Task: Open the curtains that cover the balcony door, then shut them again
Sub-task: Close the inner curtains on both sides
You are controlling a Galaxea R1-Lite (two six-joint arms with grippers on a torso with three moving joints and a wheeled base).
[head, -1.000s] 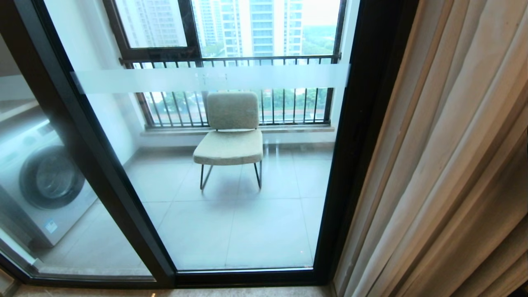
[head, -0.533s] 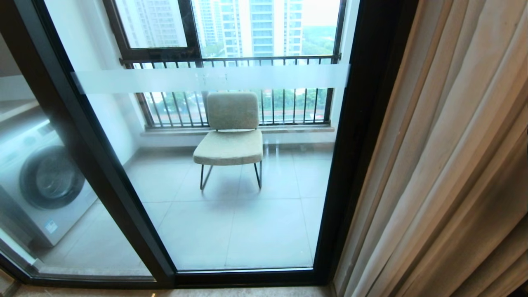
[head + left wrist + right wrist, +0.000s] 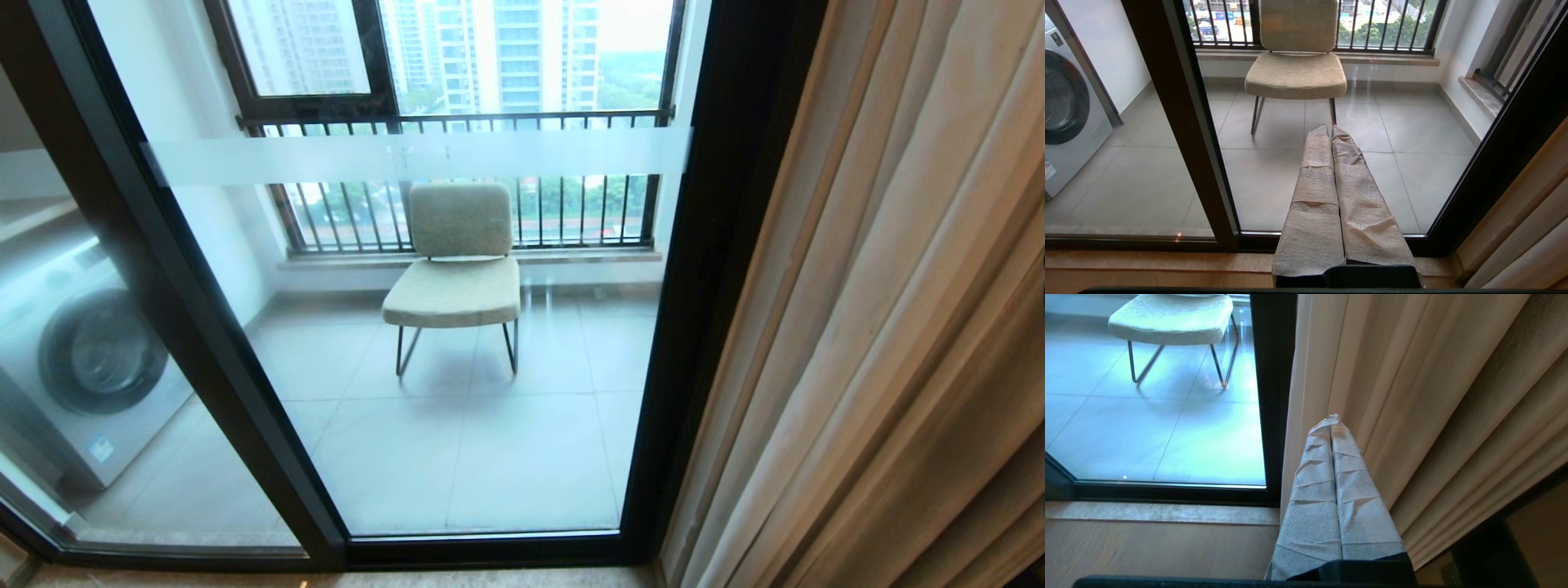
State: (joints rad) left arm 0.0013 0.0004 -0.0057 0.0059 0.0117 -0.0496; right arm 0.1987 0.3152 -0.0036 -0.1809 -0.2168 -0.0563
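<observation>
Curtains [image 3: 882,327] sway lower right while our clenched right gripper [image 3: 1332,420] points at them, door [image 3: 457,343] bared, closing pending, left gripper [image 3: 1329,130] clenched

curtains [image 3: 882,327]: beige, pleated, bunched right | balcony door [image 3: 424,327]: black-framed glass, uncovered, apparently shut

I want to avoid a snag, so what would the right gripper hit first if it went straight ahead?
Most likely the curtains: the shut right gripper points at their folds beside the balcony door frame. How close the tips are is unclear.
</observation>
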